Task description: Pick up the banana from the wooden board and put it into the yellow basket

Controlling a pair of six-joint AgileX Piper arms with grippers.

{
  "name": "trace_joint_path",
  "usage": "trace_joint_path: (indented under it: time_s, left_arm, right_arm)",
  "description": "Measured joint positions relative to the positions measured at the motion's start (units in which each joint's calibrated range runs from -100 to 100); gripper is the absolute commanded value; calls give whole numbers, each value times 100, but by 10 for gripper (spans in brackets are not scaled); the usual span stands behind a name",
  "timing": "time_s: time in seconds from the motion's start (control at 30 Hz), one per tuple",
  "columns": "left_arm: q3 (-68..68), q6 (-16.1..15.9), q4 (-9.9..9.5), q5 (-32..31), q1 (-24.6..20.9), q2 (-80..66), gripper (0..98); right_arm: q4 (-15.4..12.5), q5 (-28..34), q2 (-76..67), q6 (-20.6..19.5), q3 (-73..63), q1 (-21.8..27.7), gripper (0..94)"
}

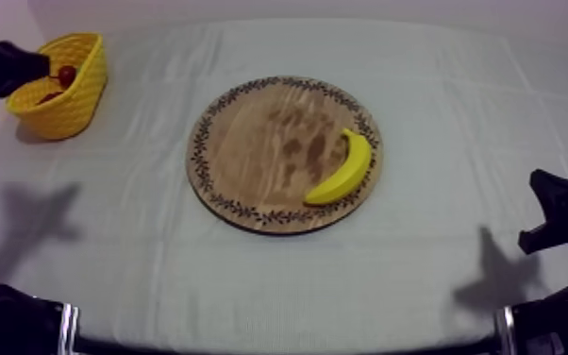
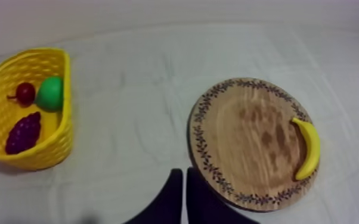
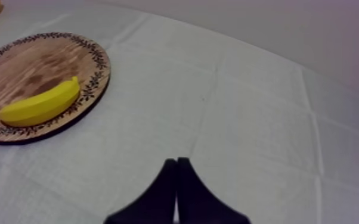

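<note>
Left jaws and right jaws both lie pressed together, holding nothing. By the look of it no part of the task is done: the banana (image 1: 342, 170) lies on the wooden board (image 1: 250, 142) by the rim nearest the right arm, well apart from the yellow basket (image 1: 73, 102). Grasp, carry and drop all remain.

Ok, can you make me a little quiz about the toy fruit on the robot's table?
1. True or false: the banana is already inside the yellow basket.
2. What lies in the basket? A) nothing B) a pear, a bunch of grapes and a small red fruit C) only a banana
3. Fill in: the banana lies on the round wooden ___.
Key: 1 false; 2 B; 3 board.
</note>
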Motion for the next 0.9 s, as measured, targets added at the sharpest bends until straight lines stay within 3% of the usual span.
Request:
trace_joint_path:
  time_s: [0.13,0.37,0.77,0.9]
  left_arm:
    - [-698,59,-21,253,249,883,0]
    - [-1489,341,-255,410,832,2100,0]
    - [-2974,489,-274,1022,1886,3906,4]
    - [-3478,399,-198,1176,2151,4581,75]
  right_arm:
    - [0,1,0,0,0,0,2]
    - [0,1,0,1,0,0,2]
    - [0,1,0,-2,0,0,2]
    - [0,-3,0,-2,0,0,2]
